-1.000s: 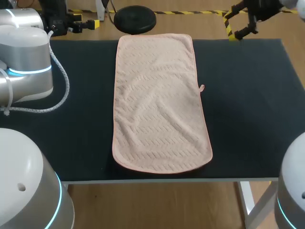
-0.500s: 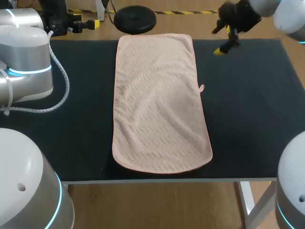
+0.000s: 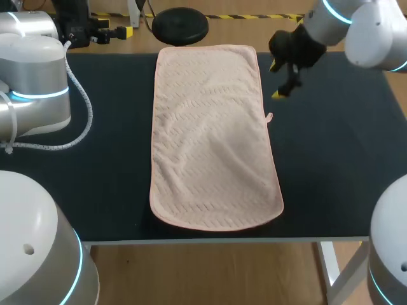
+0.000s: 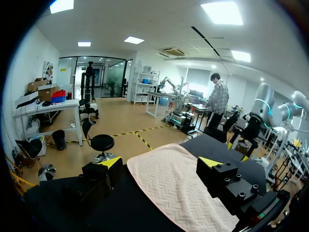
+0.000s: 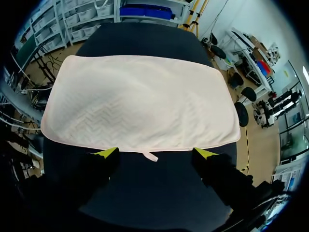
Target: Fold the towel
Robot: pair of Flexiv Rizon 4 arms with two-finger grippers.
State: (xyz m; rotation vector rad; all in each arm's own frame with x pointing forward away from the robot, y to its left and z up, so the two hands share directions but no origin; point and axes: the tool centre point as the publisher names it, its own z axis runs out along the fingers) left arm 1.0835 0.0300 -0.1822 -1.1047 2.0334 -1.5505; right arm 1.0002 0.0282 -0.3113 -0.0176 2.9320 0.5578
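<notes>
A pale pink towel (image 3: 213,136) lies flat and unfolded, lengthwise down the middle of the black table (image 3: 337,146). A small loop tag (image 3: 269,117) sticks out of its right edge. My right gripper (image 3: 278,80) hangs open just right of the towel's far right part, above the tag. In the right wrist view the towel (image 5: 140,101) spreads ahead of the open right gripper (image 5: 155,152), with the tag (image 5: 150,156) between the fingertips. My left gripper (image 3: 114,33) sits at the table's far left corner, open and holding nothing. From there it (image 4: 159,162) faces the towel (image 4: 178,186).
My left arm's grey body (image 3: 35,82) and its white cable (image 3: 82,121) overhang the table's left side. Bare black tabletop runs along both long sides of the towel. The table's front edge (image 3: 210,240) lies just beyond the towel's near end.
My right arm has swung from beyond the table's far right corner inward and down to the towel's right edge. The towel and the left arm have not moved.
</notes>
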